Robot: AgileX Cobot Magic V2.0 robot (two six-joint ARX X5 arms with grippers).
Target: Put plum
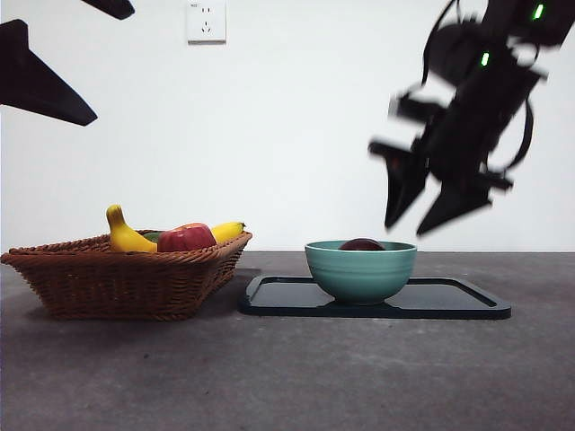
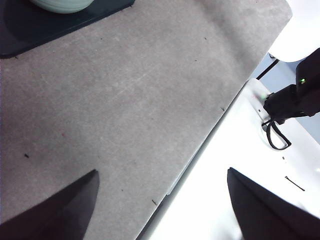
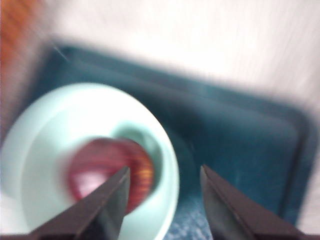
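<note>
plum: round dark maroon plum (image 1: 362, 244) seated in green ceramic bowl (image 1: 360, 271), on black tray (image 1: 449, 301)
right end effector (image 1: 431, 203): jaws apart, empty, raised above right of bowl
left end effector (image 2: 160, 210): jaws apart, empty

1. Grey, matte table (image 1: 287, 377), faintly speckled, stretching back to a white wall.
2. Directly on it: black tray (image 1: 458, 301), flat and low-rimmed, taken here as the landmark.
3. Left of the tray, just beside its left edge: brown wicker basket (image 1: 117, 278), resting on the table.
4. In front of the tray: bare grey surface.
</note>
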